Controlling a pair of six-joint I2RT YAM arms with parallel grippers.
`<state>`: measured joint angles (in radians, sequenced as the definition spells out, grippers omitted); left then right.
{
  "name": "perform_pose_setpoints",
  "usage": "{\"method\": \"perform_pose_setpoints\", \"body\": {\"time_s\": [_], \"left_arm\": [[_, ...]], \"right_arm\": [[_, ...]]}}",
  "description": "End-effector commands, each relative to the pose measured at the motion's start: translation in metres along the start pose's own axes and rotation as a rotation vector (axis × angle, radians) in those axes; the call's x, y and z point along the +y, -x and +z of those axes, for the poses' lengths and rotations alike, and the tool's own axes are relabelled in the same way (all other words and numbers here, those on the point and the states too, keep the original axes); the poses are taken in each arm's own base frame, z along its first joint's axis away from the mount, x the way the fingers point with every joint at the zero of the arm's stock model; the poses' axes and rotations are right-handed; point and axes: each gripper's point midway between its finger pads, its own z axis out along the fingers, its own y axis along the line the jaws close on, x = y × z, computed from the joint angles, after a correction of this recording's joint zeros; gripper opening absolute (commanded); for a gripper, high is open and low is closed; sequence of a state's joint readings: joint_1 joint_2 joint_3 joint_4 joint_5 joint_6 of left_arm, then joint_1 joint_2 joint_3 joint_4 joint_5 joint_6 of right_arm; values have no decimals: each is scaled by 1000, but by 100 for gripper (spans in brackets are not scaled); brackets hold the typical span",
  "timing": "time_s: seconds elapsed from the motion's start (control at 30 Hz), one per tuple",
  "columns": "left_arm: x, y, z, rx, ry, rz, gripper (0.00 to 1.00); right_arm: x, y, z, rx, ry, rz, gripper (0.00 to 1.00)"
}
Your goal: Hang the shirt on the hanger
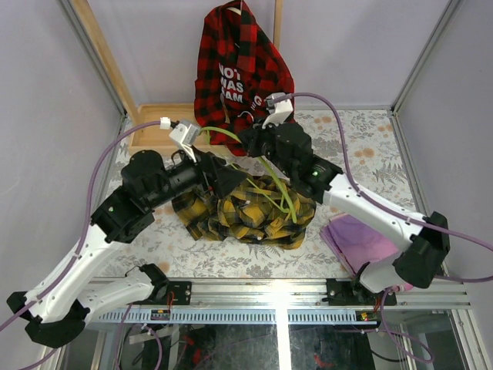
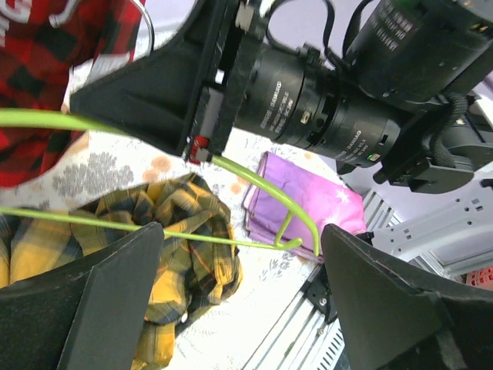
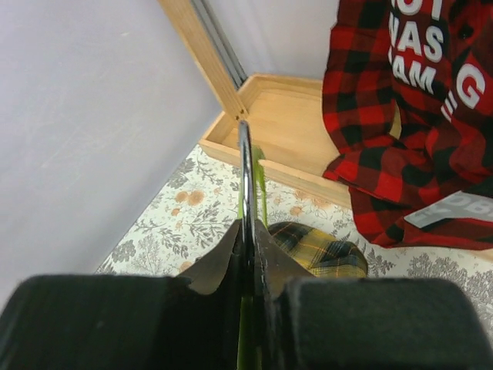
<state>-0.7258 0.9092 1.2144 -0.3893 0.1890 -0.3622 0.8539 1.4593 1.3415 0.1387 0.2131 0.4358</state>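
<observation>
Shirt (image 1: 246, 212) lies crumpled on floral tabletop (image 1: 362, 150); right fingers (image 3: 115, 324) pinch hanger (image 2: 38, 116), left fingers (image 2: 100, 308) spread.

One yellow plaid shirt (image 1: 246, 212), one red plaid shirt (image 1: 239, 77), one green hanger (image 1: 285, 196), one purple cloth (image 1: 358, 239).

Bright, even overhead light; soft shadows.
Glare on the silver aluminium rail (image 1: 254, 291) at the near edge; black fingers (image 3: 370, 324) of the right gripper (image 3: 248, 239) blurred up close; thin lime-green wire hanger (image 2: 46, 117) sharp in the left wrist view.
</observation>
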Motion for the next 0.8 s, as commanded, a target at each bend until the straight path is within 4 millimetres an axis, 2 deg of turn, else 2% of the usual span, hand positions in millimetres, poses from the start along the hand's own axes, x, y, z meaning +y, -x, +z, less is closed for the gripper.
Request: {"method": "perform_pose_setpoints", "body": {"time_s": [0.0, 0.13, 0.2, 0.27, 0.4, 0.5, 0.63, 0.77], "left_arm": [[-10, 20, -22, -25, -21, 153, 84], [10, 34, -41, -69, 101, 273, 84], [11, 38, -49, -85, 106, 338, 84], [5, 35, -53, -83, 57, 418, 84], [-5, 33, -61, -102, -16, 517, 84], [-22, 25, -67, -112, -134, 598, 83], [-39, 14, -65, -108, -261, 636, 79], [-54, -9, -53, -12, -408, 620, 75]], "right_arm": [[32, 50, -44, -73, 161, -63, 0], [34, 48, -83, -25, 226, -152, 0], [32, 43, -101, 13, 245, -186, 0], [33, 31, -118, 65, 285, -224, 0], [45, 15, -164, 138, 437, -258, 0], [51, 4, -190, 196, 521, -265, 0], [56, -9, -213, 268, 599, -273, 0], [64, -14, -223, 298, 667, -281, 0]]}}
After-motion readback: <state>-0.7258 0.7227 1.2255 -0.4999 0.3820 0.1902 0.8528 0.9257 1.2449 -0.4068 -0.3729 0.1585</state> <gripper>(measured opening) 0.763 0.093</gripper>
